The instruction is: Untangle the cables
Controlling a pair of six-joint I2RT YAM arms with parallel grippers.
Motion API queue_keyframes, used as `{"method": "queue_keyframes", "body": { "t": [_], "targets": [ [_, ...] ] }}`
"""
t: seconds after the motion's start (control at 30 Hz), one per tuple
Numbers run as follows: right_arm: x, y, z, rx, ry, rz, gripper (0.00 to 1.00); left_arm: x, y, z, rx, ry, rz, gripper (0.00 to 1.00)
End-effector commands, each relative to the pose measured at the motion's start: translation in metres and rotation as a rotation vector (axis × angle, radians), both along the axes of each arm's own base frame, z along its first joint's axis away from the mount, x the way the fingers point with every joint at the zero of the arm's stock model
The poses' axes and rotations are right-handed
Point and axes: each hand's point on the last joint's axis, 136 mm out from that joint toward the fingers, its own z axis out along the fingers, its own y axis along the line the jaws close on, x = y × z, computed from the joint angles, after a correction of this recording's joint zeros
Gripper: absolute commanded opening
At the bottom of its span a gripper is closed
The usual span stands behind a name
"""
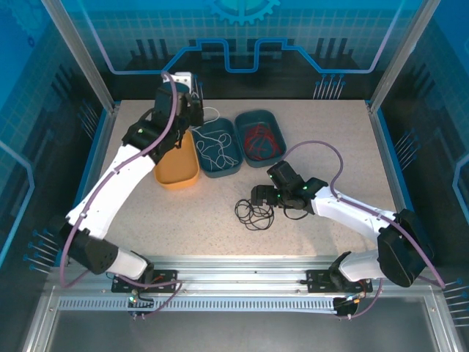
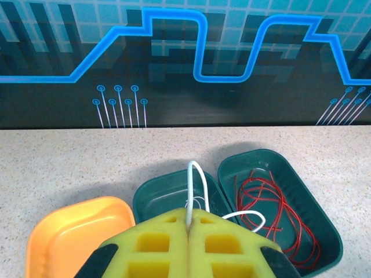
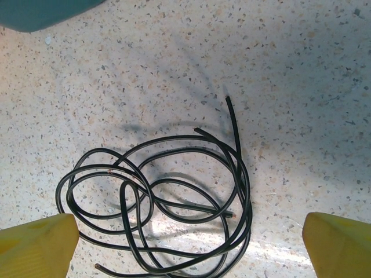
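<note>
The left claw point(image 2: 189, 227) is clamping the white cable point(image 2: 198, 176) between its yellow pads, a grip the left wrist view is showing plainly. The cable is trailing into the middle green tray point(image 2: 159, 194). The right claw point(image 3: 188, 240) is hanging wide open over the black cable point(image 3: 174, 197), which is lying in loose loops on the bench point(image 3: 290, 69). Three cables, three trays: the red cable point(image 2: 272, 202) is lying coiled in the right green tray point(image 2: 301, 174), and the orange tray point(image 2: 75, 231) is sitting leftmost.

A speckled beige stone-look tabletop point(image 1: 330, 117) sits inside an enclosure of translucent blue wall panels point(image 1: 242, 29) printed with grid and circuit patterns. Silver aluminium posts point(image 1: 77, 51) frame the corners. A slotted metal rail point(image 1: 242, 302) lines the near edge. Light is bright and even.
</note>
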Motion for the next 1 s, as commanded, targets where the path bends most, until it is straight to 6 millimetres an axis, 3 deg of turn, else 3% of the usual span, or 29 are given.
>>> {"method": "queue_keyframes", "body": {
  "t": [0.0,0.33,0.67,0.97],
  "targets": [
    [0.002,-0.002,0.012,-0.010,-0.022,0.003,1.00,0.016,-0.002,-0.006,-0.007,0.029,0.009,0.03],
    [-0.001,-0.008,0.020,-0.017,-0.040,-0.012,1.00,0.044,-0.020,-0.070,-0.006,0.201,0.001,0.02],
    [-0.002,-0.009,0.022,-0.011,-0.047,-0.016,1.00,0.058,-0.014,-0.121,0.002,0.342,0.047,0.02],
    [-0.003,-0.011,0.026,-0.014,-0.054,-0.020,1.00,0.091,-0.012,-0.165,0.000,0.453,0.069,0.03]
  ]
}}
